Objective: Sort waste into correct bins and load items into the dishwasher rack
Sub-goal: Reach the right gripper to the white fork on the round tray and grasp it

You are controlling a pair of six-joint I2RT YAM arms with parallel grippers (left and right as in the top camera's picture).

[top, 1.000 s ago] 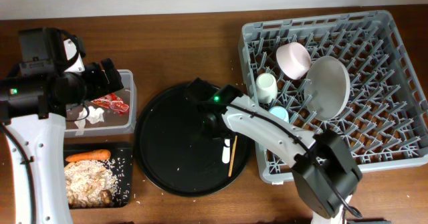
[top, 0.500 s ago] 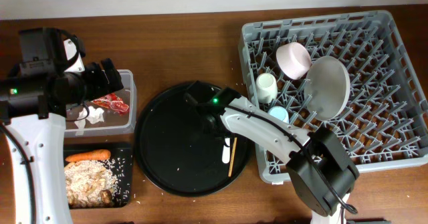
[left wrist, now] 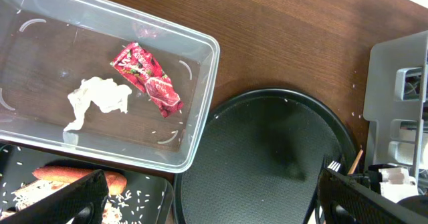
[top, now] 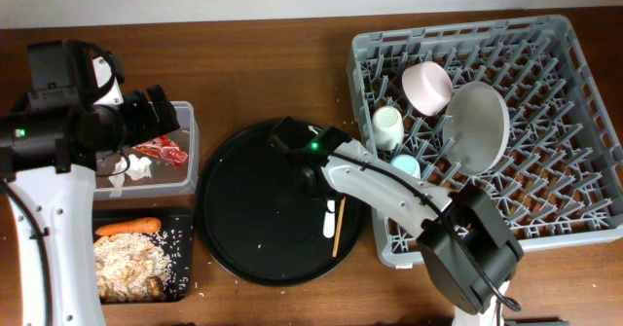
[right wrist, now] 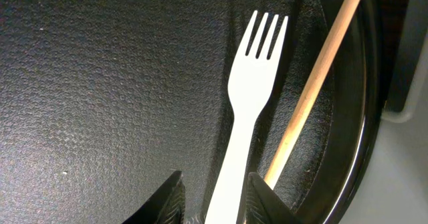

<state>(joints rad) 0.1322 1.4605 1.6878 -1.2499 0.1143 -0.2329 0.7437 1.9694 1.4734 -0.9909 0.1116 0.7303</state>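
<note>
Pincer on the right arm [right wrist: 214, 187] is seen narrowed, one finger on either side of the handle of the white fork [right wrist: 251, 97]. A sliver of gap shows on each side, so no clamp is shown yet. Against the two earlier overhead pictures almost nothing has been altered. The right wrist was nudged slightly toward the tray's left edge and stayed there, the jaw gap was kept about the same, and the fork has not been shifted or lifted. It lies flat by the right edge of the round black tray [top: 234, 219], tines pointing away from the pincer. The wooden chopstick [right wrist: 314, 90] lies just beside it on the rim side, its near end right at the rim-side finger, so it could be dragged along on closing. This is judged a fine alignment before the grasp, not progress on the pick. Further out, the dishwasher rack [top: 574, 170] at the right edge of the worktop [top: 253, 63] is already loaded with the pink bowl [top: 428, 86], cream cup [top: 387, 125], blue cup [top: 407, 165] and plate [top: 479, 126], none moved. The left pincer [left wrist: 212, 177] is held wide open and empty above the clear tub [left wrist: 206, 97] at the left edge, unchanged. The red wrapper [left wrist: 147, 77] and tissue [left wrist: 100, 98] lie inside the tub. The carrot [top: 127, 227] and rice scraps [top: 127, 263] sit in the shallow black tray [top: 180, 268] at the near-left corner. Waste is judged sorted; only fork and chopstick are left for the rack.
</note>
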